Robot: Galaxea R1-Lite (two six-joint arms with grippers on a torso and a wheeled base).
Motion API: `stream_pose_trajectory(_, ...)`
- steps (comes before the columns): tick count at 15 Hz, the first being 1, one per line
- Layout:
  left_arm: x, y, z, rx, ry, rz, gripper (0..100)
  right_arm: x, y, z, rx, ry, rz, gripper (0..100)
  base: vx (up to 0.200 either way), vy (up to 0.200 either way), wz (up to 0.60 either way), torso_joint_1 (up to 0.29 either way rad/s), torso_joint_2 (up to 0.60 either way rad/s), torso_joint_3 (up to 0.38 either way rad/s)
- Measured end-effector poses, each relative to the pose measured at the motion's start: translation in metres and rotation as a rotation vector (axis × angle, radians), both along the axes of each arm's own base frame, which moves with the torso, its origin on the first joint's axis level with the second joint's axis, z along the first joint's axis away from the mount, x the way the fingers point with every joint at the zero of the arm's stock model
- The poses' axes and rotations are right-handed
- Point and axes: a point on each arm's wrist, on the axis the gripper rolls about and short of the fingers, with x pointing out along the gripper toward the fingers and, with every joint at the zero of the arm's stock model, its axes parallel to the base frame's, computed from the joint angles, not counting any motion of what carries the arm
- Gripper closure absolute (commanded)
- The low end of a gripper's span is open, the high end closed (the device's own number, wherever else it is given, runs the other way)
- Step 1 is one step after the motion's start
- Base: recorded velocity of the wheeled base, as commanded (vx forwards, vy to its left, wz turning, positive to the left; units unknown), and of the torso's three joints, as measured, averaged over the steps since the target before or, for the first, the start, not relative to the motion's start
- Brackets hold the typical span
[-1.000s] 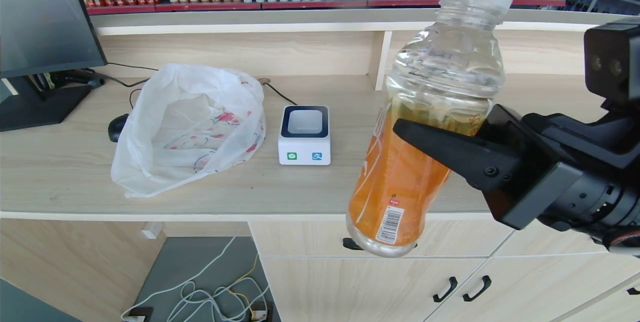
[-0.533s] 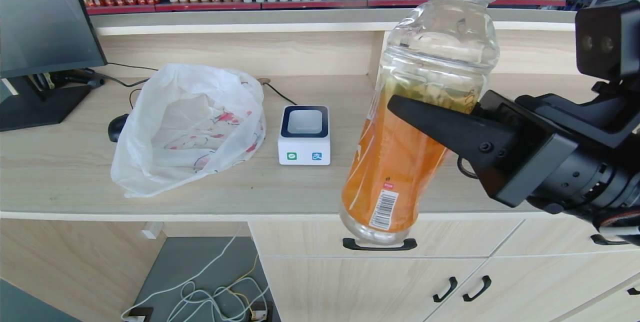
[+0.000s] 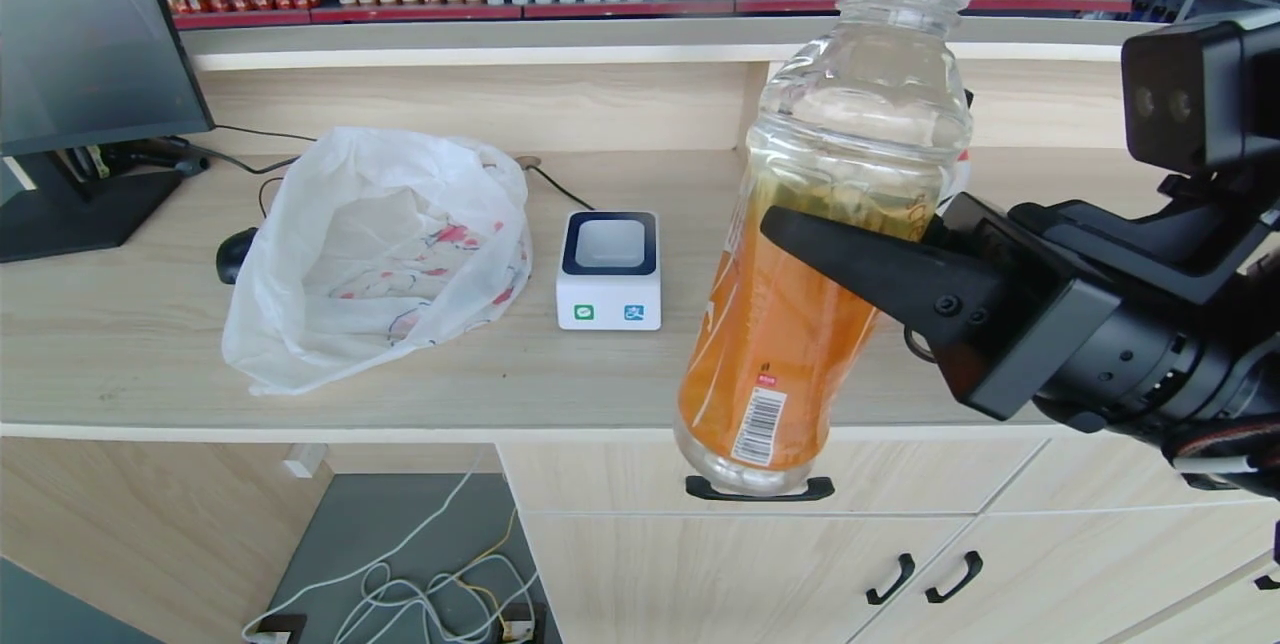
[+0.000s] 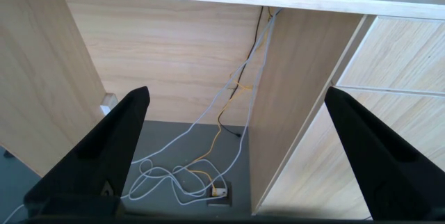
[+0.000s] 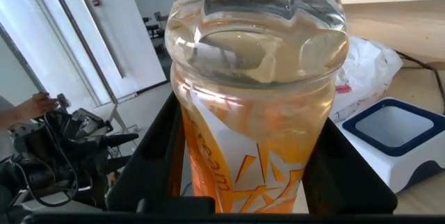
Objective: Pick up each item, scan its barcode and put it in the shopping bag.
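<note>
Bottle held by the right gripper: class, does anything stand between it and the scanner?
Nothing visible does: the bottle hangs to the right of the scanner with only counter between them; the shopping bag lies on the scanner's other side.

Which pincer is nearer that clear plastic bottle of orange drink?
Right. The right pincer clamps the orange drink bottle mid-body; the left pincer hangs open below the wooden counter.
</note>
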Motion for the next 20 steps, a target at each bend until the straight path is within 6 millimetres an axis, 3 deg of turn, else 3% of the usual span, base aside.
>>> stream_pose_trajectory(12,0.0,0.0,0.0,0.0,0.0,0.0,0,-0.001,-0.002,-0.002,0.0,-0.027,-0.096,100,0.0,0.0,0.0,0.0,0.0,0.0)
stream_pose_trajectory(15,0.0,0.0,0.0,0.0,0.0,0.0,0,-0.002,-0.004,-0.013,-0.052,-0.064,-0.146,100,0.0,0.0,0.0,0.0,0.0,0.0)
stream_pose_trajectory(20,0.0,0.0,0.0,0.001,0.0,-0.001,0,-0.001,-0.006,-0.023,-0.052,-0.016,-0.43,100,0.0,0.0,0.0,0.0,0.0,0.0)
